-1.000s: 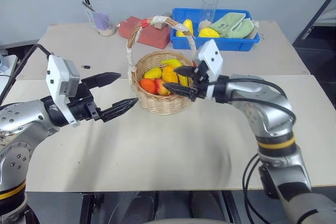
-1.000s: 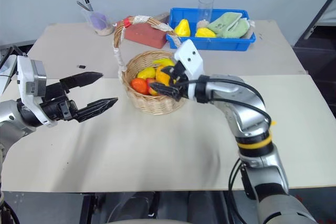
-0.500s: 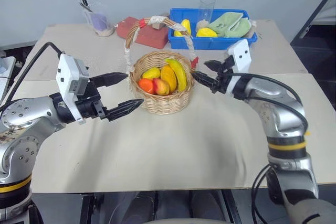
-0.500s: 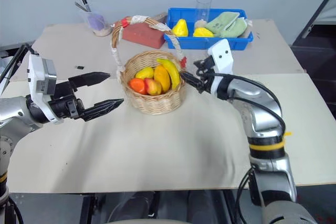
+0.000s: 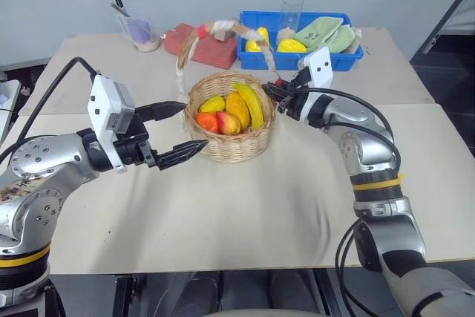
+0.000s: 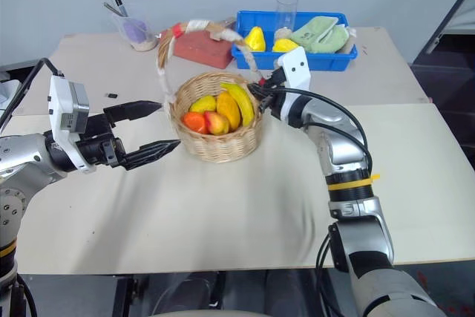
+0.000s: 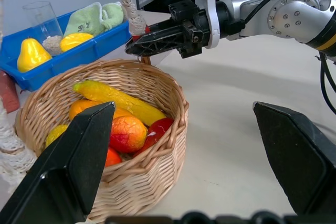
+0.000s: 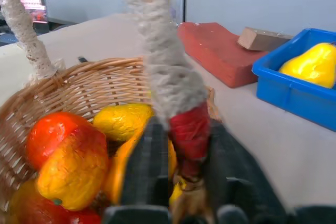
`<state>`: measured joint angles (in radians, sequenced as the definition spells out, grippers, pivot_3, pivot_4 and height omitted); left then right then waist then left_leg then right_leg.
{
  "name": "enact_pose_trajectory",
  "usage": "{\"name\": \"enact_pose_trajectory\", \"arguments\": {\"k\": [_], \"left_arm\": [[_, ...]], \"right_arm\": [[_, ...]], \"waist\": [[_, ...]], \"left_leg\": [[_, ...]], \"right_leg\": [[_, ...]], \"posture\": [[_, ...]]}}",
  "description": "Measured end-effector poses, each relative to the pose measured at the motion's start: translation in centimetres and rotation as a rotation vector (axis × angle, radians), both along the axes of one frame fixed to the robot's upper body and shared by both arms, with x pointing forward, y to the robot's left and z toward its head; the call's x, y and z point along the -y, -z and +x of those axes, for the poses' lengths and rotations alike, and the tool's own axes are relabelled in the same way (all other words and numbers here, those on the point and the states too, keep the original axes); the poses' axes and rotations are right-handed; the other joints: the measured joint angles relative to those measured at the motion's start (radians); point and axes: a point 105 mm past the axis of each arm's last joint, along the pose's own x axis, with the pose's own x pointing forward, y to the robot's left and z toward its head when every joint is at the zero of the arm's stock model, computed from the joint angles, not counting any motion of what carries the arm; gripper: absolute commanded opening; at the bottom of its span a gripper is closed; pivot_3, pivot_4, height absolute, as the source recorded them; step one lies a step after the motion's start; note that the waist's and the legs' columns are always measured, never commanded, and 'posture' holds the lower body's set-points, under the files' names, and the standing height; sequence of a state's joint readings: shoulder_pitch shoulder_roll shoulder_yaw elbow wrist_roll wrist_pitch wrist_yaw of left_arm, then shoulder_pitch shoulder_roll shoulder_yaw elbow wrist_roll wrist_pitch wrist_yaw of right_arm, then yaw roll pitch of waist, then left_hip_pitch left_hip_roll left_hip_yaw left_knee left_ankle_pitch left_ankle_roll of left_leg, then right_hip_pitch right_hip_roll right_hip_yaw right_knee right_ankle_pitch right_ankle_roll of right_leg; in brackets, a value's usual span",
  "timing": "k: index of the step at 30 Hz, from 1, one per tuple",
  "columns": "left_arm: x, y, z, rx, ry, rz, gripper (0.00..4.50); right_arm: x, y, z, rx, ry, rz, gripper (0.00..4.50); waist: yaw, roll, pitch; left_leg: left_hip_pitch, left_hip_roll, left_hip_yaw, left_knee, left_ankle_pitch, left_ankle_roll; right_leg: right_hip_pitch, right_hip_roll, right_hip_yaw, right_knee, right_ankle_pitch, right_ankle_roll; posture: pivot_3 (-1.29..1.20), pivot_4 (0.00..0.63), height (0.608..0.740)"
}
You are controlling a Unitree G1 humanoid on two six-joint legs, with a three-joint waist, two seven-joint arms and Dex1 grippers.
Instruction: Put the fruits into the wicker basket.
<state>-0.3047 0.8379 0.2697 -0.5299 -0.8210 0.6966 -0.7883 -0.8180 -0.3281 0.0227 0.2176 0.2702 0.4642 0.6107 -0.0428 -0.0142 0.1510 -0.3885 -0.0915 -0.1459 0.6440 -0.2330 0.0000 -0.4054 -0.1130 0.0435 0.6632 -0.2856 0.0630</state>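
With banana (image 5: pixel 251 103) and apple (image 5: pixel 228 122) already lying in the basket (image 5: pixel 229 155) mid-counter (image 5: pixel 223 213), loading looks done — right end effector (image 8: pixel 181 166) is clamped on the handle's red-taped base at the basket's right rim, arm reaching level. Next move likely lifts or shifts the basket — needs a steady pull. Left end effector (image 5: pixel 180 131) hovers level just beside the basket's left, fingers apart, empty.

desk (image 5: pixel 245 213): beige top, two sections, seam across middle | near section: wicker basket (image 5: pixel 230 148) just before the seam | far section: blue bin (image 5: pixel 300 59) at rear right; red block (image 5: pixel 208 48) beside it; clear cup (image 5: pixel 142 33) rear left; small dark item (image 5: pixel 121 94) near left
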Motion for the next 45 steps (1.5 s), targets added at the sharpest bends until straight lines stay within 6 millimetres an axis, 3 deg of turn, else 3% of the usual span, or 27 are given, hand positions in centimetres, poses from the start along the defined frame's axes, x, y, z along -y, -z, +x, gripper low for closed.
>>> {"name": "enact_pose_trajectory", "arguments": {"k": [5, 8, 10, 13, 16, 21, 23, 32, 36, 40, 45], "left_arm": [[0.2, -0.2, 0.2, 0.011, 0.002, -0.005, 4.50], [0.4, -0.5, 0.4, 0.017, 0.010, -0.021, 4.50], [0.5, -0.5, 0.6, 0.022, 0.012, -0.021, 4.50], [0.8, -0.4, 0.7, 0.022, 0.021, -0.028, 4.50], [1.2, -0.4, 0.9, 0.025, 0.033, -0.029, 4.50], [1.9, -0.5, 1.3, 0.027, 0.061, -0.033, 4.50], [1.9, -0.6, 1.5, 0.036, 0.063, -0.039, 4.50], [1.7, -0.3, 1.9, 0.030, 0.052, -0.029, 4.50], [0.4, 1.6, 2.3, 0.000, -0.036, 0.010, 4.50], [-3.1, 4.6, 2.7, -0.066, -0.223, 0.128, 4.50], [-8.5, 7.8, 1.1, -0.156, -0.442, 0.247, 4.50]], "right_arm": [[0.2, -0.1, 0.0, 0.008, 0.007, -0.006, 0.07], [1.7, -0.6, 0.1, 0.049, 0.044, -0.038, 0.07], [3.7, -1.1, 0.2, 0.091, 0.098, -0.064, 0.07], [8.7, -1.5, 0.4, 0.139, 0.238, -0.121, 0.07], [12.3, -1.5, 0.5, 0.143, 0.341, -0.144, 0.07], [15.6, -0.7, 0.5, 0.125, 0.460, -0.143, 0.07], [15.9, -0.6, 0.5, 0.123, 0.476, -0.137, 1.14], [15.9, -0.1, -0.4, 0.079, 0.458, -0.137, 4.21], [17.2, -0.2, -2.5, 0.039, 0.432, -0.178, 4.21], [19.1, 0.3, -5.3, -0.028, 0.394, -0.244, 4.21], [17.3, 2.0, -8.9, -0.113, 0.153, -0.350, 4.21]], "waist": [[0.001, 0.000, 0.000], [0.005, 0.000, 0.000], [0.009, 0.000, 0.000], [0.016, 0.000, 0.000], [0.015, 0.000, 0.000], [0.008, 0.000, 0.000], [0.005, 0.000, 0.000], [0.004, 0.000, 0.000], [0.008, 0.000, 0.000], [0.013, 0.000, 0.000], [0.006, 0.001, 0.000]], "left_leg": [[0.000, 0.000, 0.000, 0.000, 0.000, 0.000], [-0.001, 0.000, 0.000, 0.000, 0.000, 0.000], [-0.001, -0.001, 0.000, 0.000, 0.000, 0.000], [-0.001, -0.001, 0.000, 0.000, 0.000, 0.000], [0.000, 0.000, 0.002, 0.000, 0.000, 0.000], [0.001, 0.001, 0.004, 0.000, -0.001, 0.001], [0.000, 0.001, 0.004, 0.000, -0.001, 0.001], [-0.001, 0.001, 0.004, 0.001, 0.000, 0.001], [-0.001, 0.001, 0.004, 0.001, -0.001, 0.002], [0.001, 0.001, 0.004, 0.001, -0.005, 0.008], [0.003, 0.003, 0.008, 0.000, -0.006, 0.011]], "right_leg": [[0.000, 0.000, 0.000, 0.000, 0.000, 0.000], [0.000, 0.000, 0.000, 0.000, 0.000, 0.000], [0.000, -0.001, -0.001, 0.000, 0.000, 0.000], [0.000, -0.001, 0.000, -0.001, 0.000, 0.000], [0.000, 0.000, 0.000, -0.001, 0.000, 0.000], [0.001, 0.000, 0.001, 0.000, 0.000, 0.000], [0.001, 0.000, 0.001, 0.000, 0.000, 0.000], [0.001, 0.000, 0.001, 0.000, 0.000, 0.000], [0.001, 0.000, 0.001, 0.000, 0.000, 0.000], [0.001, 0.000, 0.001, -0.001, 0.000, 0.000], [0.002, 0.000, 0.002, -0.003, 0.000, 0.000]], "posture": [[0.00, 0.150, 0.740], [0.00, 0.150, 0.740], [0.00, 0.150, 0.740], [0.00, 0.150, 0.740], [0.00, 0.150, 0.740], [0.00, 0.150, 0.740], [0.00, 0.150, 0.740], [0.00, 0.150, 0.740], [0.00, 0.150, 0.740], [0.00, 0.150, 0.740], [0.00, 0.150, 0.740]]}}
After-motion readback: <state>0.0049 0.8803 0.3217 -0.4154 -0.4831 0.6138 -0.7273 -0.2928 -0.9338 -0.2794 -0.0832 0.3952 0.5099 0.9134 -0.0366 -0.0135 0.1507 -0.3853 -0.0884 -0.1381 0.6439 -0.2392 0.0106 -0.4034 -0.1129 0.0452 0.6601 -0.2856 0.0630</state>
